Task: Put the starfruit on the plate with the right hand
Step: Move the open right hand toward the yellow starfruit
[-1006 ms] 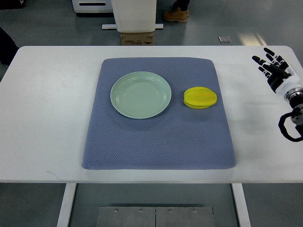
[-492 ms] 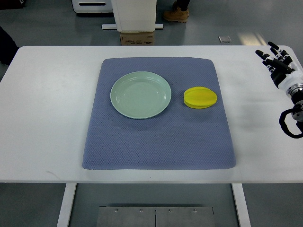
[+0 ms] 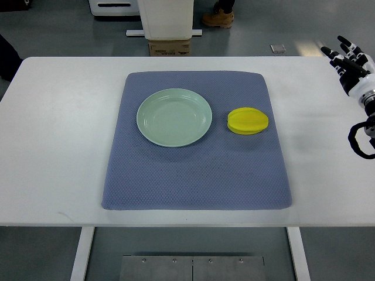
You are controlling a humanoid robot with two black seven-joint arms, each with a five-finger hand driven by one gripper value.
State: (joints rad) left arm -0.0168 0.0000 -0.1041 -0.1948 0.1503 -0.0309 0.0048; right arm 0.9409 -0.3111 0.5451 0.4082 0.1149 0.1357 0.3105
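A yellow starfruit [image 3: 248,120] lies on the blue-grey mat [image 3: 197,170], just right of the pale green plate [image 3: 174,117]. Nothing sits on the plate. My right hand [image 3: 350,61] hovers over the table's far right corner, well away from the fruit, with its black fingers spread and holding nothing. The left arm does not show.
The mat covers the middle of a white table [image 3: 53,140]. Beyond the far edge stand a white pedestal base with a cardboard box [image 3: 169,47], and a person's brown boot [image 3: 218,19] on the floor. A black cable loop [image 3: 360,140] hangs at my right wrist.
My right hand has drifted up and to the right, toward the far right corner of the table, fingers still spread. The starfruit and plate have not moved.
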